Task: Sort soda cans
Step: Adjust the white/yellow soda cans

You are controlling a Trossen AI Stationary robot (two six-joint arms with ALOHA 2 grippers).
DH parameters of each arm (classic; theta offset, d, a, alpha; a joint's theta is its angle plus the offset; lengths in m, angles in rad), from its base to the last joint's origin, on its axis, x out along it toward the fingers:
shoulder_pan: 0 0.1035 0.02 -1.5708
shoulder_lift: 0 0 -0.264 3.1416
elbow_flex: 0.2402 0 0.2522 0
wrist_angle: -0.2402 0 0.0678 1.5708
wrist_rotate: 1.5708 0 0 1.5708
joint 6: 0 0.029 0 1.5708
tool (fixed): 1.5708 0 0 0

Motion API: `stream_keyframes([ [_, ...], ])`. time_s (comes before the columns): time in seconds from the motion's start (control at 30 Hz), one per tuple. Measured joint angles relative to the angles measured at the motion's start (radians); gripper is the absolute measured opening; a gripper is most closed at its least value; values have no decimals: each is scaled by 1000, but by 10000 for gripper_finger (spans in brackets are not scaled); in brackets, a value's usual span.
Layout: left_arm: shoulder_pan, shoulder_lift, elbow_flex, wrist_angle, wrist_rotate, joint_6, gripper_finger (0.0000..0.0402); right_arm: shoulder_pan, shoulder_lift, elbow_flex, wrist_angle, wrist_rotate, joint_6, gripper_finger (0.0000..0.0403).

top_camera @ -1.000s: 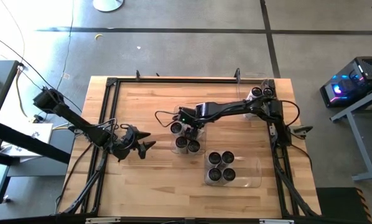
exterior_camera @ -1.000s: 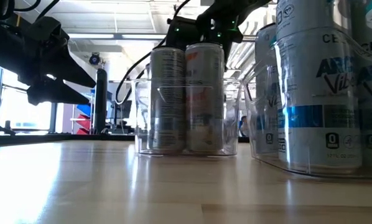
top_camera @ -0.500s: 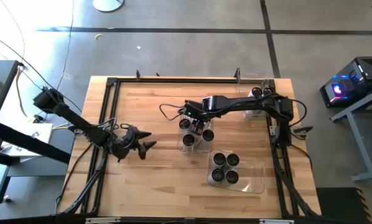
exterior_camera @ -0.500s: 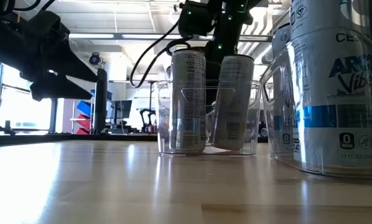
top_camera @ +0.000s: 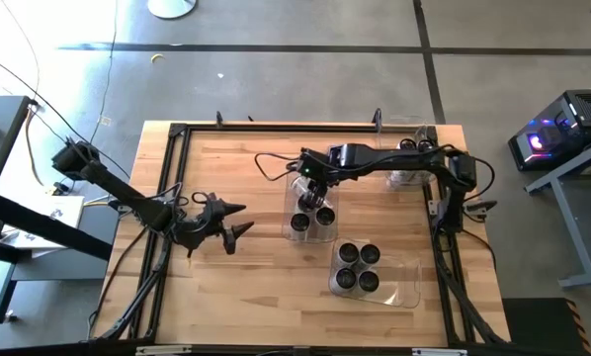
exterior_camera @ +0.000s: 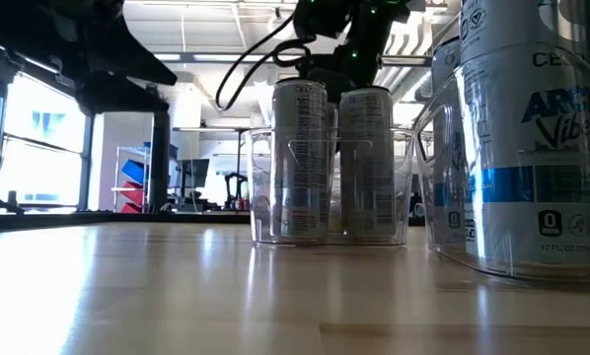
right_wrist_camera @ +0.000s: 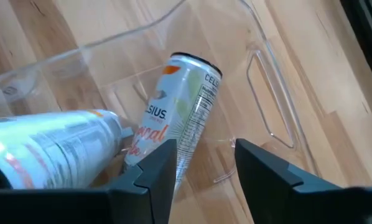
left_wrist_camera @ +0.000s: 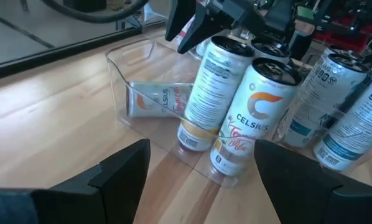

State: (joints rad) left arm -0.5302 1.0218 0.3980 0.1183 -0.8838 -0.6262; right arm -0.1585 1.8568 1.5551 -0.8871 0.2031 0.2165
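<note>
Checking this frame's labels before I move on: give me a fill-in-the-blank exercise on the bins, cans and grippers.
1. The front bin holds ___ soda cans, all upright.
2. The right gripper hangs over the ___ bin of the three.
3. The left gripper waits over the table, away from the bins, with its fingers ___.
Missing words: four; middle; open.
</note>
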Motion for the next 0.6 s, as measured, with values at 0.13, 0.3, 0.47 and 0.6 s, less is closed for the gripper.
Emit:
stream_keyframes([
  [0.13,7,0,3,-2,5,3,282,0,1,0,-1,-8,-50,156],
  [0.3,6,0,3,-6,18,3,282,-18,5,0,-1,-51,-97,193],
  [0.47,6,0,3,-17,21,2,282,-44,28,1,-2,-118,-99,279],
  [0.6,6,0,3,-19,21,2,282,-47,74,2,-7,-144,-63,325],
])
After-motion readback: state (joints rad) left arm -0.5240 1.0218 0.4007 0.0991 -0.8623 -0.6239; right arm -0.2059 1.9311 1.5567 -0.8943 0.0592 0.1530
